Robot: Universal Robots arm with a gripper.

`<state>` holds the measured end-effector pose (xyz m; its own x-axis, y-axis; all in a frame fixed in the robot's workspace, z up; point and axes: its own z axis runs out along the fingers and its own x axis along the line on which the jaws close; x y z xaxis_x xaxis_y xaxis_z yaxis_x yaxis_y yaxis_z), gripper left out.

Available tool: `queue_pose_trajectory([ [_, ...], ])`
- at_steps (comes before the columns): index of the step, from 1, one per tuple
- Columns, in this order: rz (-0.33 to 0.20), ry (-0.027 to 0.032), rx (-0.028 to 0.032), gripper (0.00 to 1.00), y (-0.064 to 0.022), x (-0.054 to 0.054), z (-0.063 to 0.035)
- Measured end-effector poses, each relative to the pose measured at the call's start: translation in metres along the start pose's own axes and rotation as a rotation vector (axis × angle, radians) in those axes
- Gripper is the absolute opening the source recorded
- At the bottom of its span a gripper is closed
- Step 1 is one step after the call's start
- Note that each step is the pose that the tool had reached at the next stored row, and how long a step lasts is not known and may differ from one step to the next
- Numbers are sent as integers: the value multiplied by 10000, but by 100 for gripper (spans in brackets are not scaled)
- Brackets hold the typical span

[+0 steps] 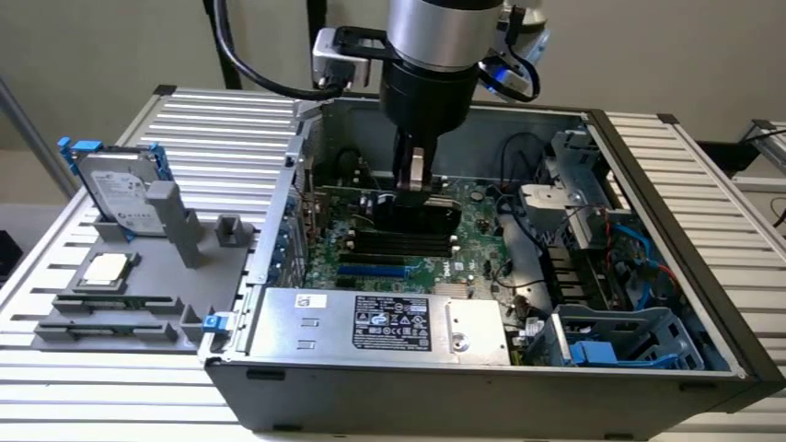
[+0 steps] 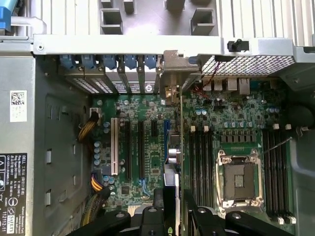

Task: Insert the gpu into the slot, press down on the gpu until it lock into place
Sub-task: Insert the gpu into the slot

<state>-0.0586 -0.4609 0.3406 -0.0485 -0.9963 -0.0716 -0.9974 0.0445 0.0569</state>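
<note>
Tool over gpu, edge-on in wrist view

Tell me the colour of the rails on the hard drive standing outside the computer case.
Blue rails flank the silver hard drive; the exterior view shows them best.

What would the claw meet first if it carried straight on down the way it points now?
Most likely the motherboard and its slots, met by the lower edge of the gpu held in the claw; whether they touch yet is unclear.

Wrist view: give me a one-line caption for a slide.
End effector over the gpu, held edge-on above the motherboard between the expansion slots and memory slots.
</note>
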Motion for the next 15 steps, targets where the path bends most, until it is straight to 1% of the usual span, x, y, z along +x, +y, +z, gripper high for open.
queue_pose_trajectory([
  [4,18,-2,4,26,41,19,75],
  [7,62,-13,11,26,51,25,130],
  [13,224,-94,19,26,58,36,215],
  [15,296,-102,23,26,58,37,234],
])
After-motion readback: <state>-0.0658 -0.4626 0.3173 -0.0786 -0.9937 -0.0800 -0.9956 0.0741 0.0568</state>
